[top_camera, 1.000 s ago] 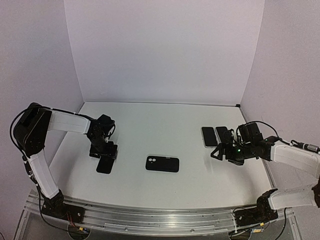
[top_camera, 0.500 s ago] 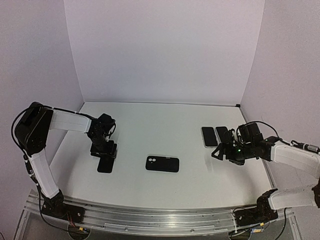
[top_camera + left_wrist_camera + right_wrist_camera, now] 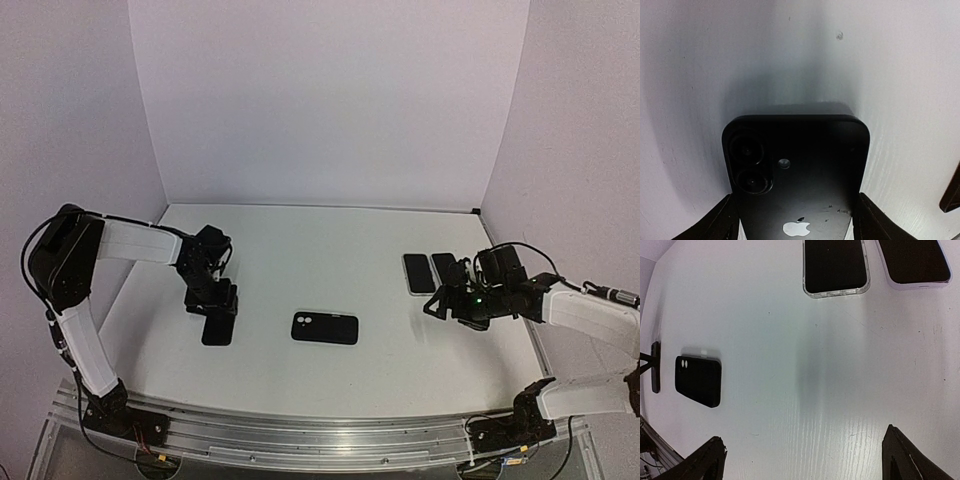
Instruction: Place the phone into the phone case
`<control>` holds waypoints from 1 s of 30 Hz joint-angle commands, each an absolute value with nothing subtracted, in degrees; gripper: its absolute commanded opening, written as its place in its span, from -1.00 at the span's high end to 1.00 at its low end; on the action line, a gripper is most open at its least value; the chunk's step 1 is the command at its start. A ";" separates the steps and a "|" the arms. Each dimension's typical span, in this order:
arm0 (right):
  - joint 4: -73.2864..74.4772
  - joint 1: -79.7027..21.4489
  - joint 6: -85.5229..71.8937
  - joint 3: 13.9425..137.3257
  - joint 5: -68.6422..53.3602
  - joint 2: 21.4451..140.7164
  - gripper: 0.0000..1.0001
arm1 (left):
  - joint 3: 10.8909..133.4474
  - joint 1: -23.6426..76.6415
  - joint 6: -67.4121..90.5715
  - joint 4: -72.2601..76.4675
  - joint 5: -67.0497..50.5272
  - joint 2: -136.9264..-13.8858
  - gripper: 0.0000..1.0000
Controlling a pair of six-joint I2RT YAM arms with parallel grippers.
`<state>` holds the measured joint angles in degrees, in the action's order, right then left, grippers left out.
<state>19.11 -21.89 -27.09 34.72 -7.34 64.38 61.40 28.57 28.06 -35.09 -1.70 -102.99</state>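
The black phone [image 3: 795, 170] is held at its lower long edges between the two fingers [image 3: 722, 222] of the left gripper [image 3: 212, 300], which is clamped on it. Its back is turned toward the left wrist camera: two lenses at upper left, a small flash beside them, and a pale apple logo near the lower edge are seen. From above, the phone [image 3: 217, 328] is seen on the left part of the white table [image 3: 300, 250], just below the gripper. In the right wrist view it [image 3: 656, 367] is shown edge-on as a thin dark bar. Whether its lower edge touches the table cannot be told.

The black phone case [image 3: 325, 328] is laid flat near the table's middle, to the right of the held phone and apart from it, its two lens openings at its left end. It [image 3: 698, 381] is also seen in the right wrist view, just beside the phone.

The right gripper [image 3: 801, 437] is spread wide over bare table on the right side, with nothing between its fingers. Just beyond it, two dark-faced devices are laid side by side, one clear-rimmed [image 3: 836, 267], one pale-rimmed [image 3: 912, 260].
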 commanded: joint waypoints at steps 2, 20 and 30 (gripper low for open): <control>18.88 -22.06 -27.31 36.16 -9.65 63.54 -0.88 | 59.42 28.94 32.57 -31.74 -5.50 -92.30 1.00; -14.23 -32.10 -41.19 39.48 -36.05 69.35 -0.88 | 44.90 30.79 47.37 10.86 -23.48 -72.14 1.00; -34.89 -41.22 -52.64 52.57 -40.87 85.36 -0.89 | 47.91 39.23 46.66 33.51 -26.50 -70.78 1.00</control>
<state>-22.76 -39.65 -47.01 46.54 -37.09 80.98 44.21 36.51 46.61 17.46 -22.73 -72.60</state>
